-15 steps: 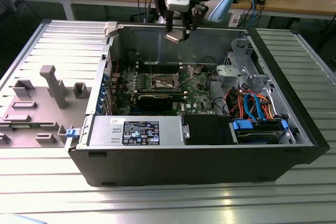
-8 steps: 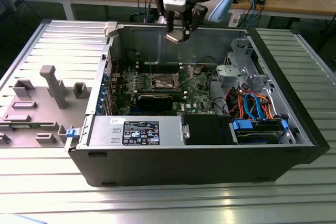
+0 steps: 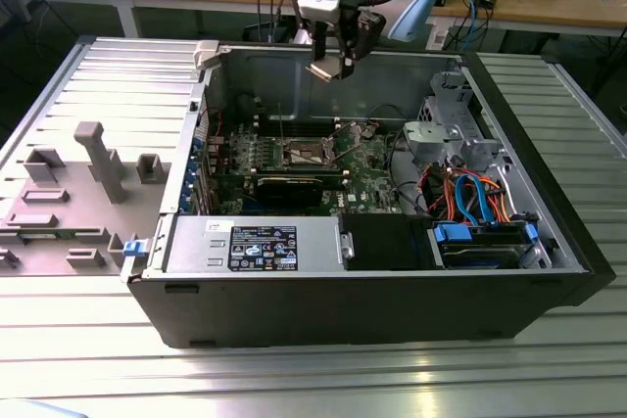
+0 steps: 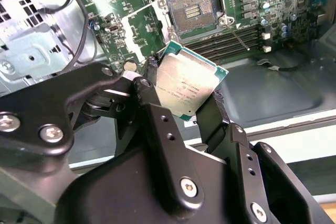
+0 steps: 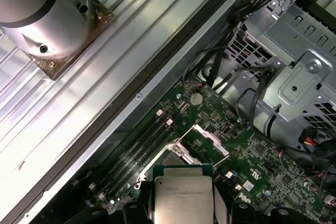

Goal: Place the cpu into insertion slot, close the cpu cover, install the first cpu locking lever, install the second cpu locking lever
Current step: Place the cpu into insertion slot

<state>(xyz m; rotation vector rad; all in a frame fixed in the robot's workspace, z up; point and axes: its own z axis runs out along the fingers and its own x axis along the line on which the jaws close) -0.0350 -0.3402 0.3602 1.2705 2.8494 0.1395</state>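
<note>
Above the open case, the cpu is clamped between the gripper's jaws, held clear of the uncovered slot on the motherboard below

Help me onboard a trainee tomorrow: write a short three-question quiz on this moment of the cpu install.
1. True or false: the cpu already sits in the insertion slot.
2. Multiple choice: what are the jaws shut on? A nothing; B the cpu; C a screwdriver.
3. Fill in the word: in the exterior view, the gripper hangs ___ the open computer case.

Key: 1 false, the slot lies bare and the cpu is held clear of it; 2 B; 3 above.
</note>
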